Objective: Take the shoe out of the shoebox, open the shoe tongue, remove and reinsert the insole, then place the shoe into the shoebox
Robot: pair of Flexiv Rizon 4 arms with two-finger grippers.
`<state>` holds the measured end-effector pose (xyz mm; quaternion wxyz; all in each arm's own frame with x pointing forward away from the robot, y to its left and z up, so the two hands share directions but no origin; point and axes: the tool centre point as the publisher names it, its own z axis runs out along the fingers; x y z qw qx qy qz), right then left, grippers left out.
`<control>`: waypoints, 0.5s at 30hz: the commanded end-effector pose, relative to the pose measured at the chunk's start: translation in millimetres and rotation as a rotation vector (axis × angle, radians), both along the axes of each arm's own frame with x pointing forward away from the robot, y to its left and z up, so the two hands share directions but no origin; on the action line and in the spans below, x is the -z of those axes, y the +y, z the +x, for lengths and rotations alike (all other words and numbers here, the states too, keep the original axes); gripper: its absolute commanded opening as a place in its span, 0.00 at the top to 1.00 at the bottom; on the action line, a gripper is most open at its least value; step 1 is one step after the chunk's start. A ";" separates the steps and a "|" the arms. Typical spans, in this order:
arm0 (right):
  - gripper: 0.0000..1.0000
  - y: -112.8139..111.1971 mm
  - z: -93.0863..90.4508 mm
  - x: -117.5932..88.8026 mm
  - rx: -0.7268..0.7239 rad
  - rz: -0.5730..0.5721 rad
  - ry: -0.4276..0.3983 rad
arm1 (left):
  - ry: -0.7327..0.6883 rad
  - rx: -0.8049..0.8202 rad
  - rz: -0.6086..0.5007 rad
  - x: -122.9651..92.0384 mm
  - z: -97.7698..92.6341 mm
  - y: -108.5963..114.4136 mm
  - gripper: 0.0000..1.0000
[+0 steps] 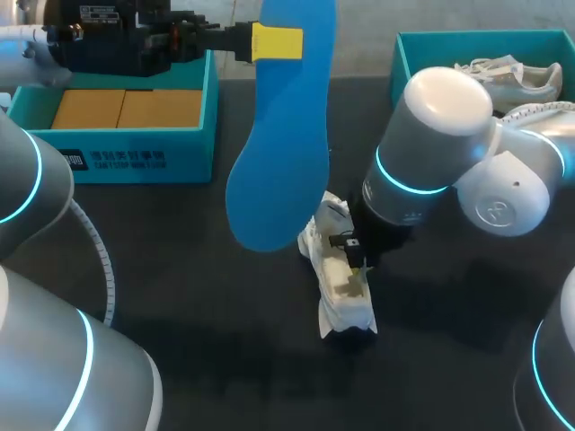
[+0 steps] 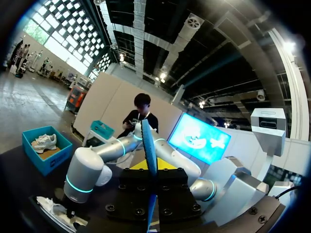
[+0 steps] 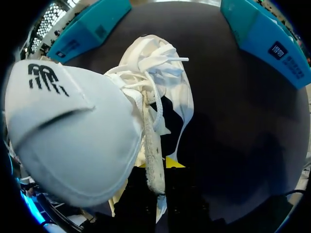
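Blue insole [image 1: 274, 162], judged light and floppy, is held aloft, pinched at its narrower heel end by the left gripper [image 1: 277, 42], while the white shoe [image 1: 344, 287] on the table [image 1: 180, 296] is clamped at its tongue by the right gripper [image 1: 358, 262].

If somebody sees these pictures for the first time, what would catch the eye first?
The big blue insole, held up above the table's middle by the left gripper, stands out first. Under it a white shoe lies on the dark table, with the right gripper down at its opening. A second shoe sits in the teal box at far right.
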<state>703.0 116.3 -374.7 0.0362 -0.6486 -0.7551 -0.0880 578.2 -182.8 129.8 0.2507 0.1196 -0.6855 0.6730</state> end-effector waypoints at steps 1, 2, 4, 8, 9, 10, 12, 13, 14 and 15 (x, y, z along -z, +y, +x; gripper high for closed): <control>1.00 -1.4 -2.6 -2.2 0.007 0.000 -0.007 | 0.000 0.001 0.002 0.0 0.7 -1.2 1.00; 1.00 -1.8 -2.4 -2.7 0.007 -0.001 -0.008 | 0.000 0.001 0.002 0.0 0.7 -1.2 1.00; 1.00 -3.0 -1.7 -5.3 0.008 0.000 -0.013 | 0.000 0.001 0.002 0.0 0.7 -1.2 1.00; 1.00 -5.4 0.1 -15.5 0.008 -0.008 -0.018 | 0.000 0.001 0.002 0.0 0.7 -1.2 1.00; 1.00 -5.9 0.1 -16.5 0.009 -0.010 -0.018 | 0.000 0.001 0.002 0.0 0.7 -1.2 1.00; 1.00 -6.1 0.2 -17.1 0.010 -0.010 -0.017 | 0.000 0.001 0.002 0.0 0.7 -1.2 1.00; 1.00 -6.4 0.5 -17.8 0.011 -0.006 -0.010 | 0.000 0.001 0.002 0.0 0.7 -1.2 1.00; 1.00 -6.5 0.7 -17.9 0.014 -0.006 -0.003 | 0.000 0.001 0.002 0.0 0.7 -1.2 1.00; 1.00 -6.9 1.0 -17.7 0.014 -0.001 -0.001 | 0.000 0.001 0.002 0.0 0.7 -1.2 1.00; 1.00 -7.1 1.2 -17.2 0.015 0.001 0.001 | 0.000 0.001 0.002 0.0 0.7 -1.2 1.00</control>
